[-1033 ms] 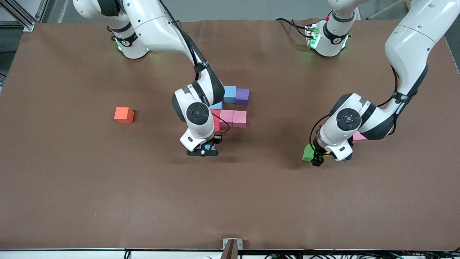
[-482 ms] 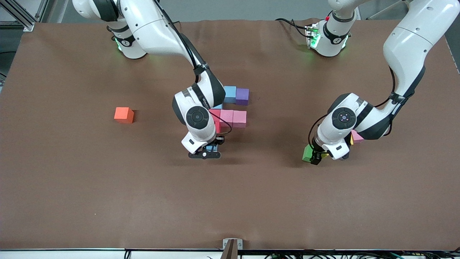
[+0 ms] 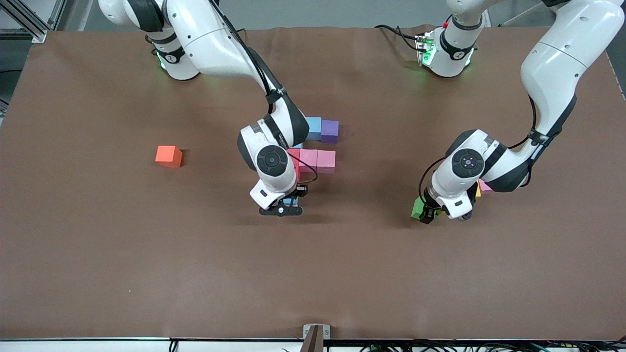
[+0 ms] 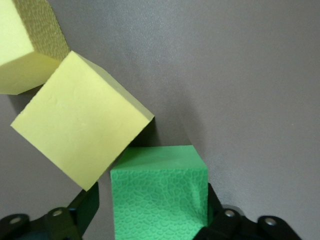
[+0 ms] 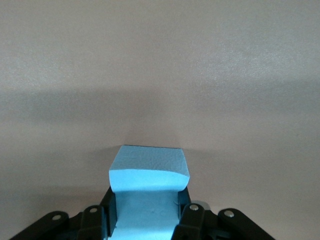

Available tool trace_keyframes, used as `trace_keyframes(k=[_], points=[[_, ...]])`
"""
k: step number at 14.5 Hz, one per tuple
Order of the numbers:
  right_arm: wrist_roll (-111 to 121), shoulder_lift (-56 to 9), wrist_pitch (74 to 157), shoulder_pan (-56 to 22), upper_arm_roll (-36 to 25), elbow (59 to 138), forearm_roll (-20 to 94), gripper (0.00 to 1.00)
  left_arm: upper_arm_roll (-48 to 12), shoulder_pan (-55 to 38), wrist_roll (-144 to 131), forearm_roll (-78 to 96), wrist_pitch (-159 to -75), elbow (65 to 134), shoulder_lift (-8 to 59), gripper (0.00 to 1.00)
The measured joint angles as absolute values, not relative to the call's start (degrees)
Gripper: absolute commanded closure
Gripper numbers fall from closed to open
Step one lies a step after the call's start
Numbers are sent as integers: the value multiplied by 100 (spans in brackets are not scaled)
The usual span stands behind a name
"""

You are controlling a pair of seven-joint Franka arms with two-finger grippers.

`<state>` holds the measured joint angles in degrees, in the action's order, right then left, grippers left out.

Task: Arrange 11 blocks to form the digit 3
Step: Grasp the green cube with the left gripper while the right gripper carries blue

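Nearest, toward the left arm's end of the table point(image 3: 146, 254): a green cube point(image 3: 417, 207), flat on the brown surface. Straddled by the left gripper point(image 3: 426, 215), down at table level. Fingers point(image 4: 220, 222) parted, one against the cube's side, the other a small gap away, so not clamped. Touching a top corner of the green cube in the left wrist view: a yellow cube point(image 4: 80, 120), turned at an angle, with a second yellow cube point(image 4: 25, 45) against it. Just under that arm's wrist, the edge of a lone pink cube point(image 3: 485, 187).

Next, near the table's middle: the right gripper point(image 3: 282, 208), clamped tight on a light blue cube point(image 5: 148, 170), foam squeezed in between the fingers point(image 5: 192, 220). Held low over bare table, just beside the part-built figure.

Farther off, that figure: red cubes point(image 3: 294, 155) half covered by the right wrist, a touching pink row point(image 3: 323, 161) beside them, then a blue cube point(image 3: 313, 128) and a purple cube point(image 3: 329, 130) side by side, touching. Well apart toward the right arm's end: an orange cube point(image 3: 168, 156), alone.
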<state>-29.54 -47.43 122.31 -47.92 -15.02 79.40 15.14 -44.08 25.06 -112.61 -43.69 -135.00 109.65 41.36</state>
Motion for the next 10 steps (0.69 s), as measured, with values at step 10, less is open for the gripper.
trace_keyframes(k=[10], points=[[-2954,-4743,12166,-4788,-1498,7939,1514,99,-4391,1947,-11597,-3961,-13497,10421,4161,59]])
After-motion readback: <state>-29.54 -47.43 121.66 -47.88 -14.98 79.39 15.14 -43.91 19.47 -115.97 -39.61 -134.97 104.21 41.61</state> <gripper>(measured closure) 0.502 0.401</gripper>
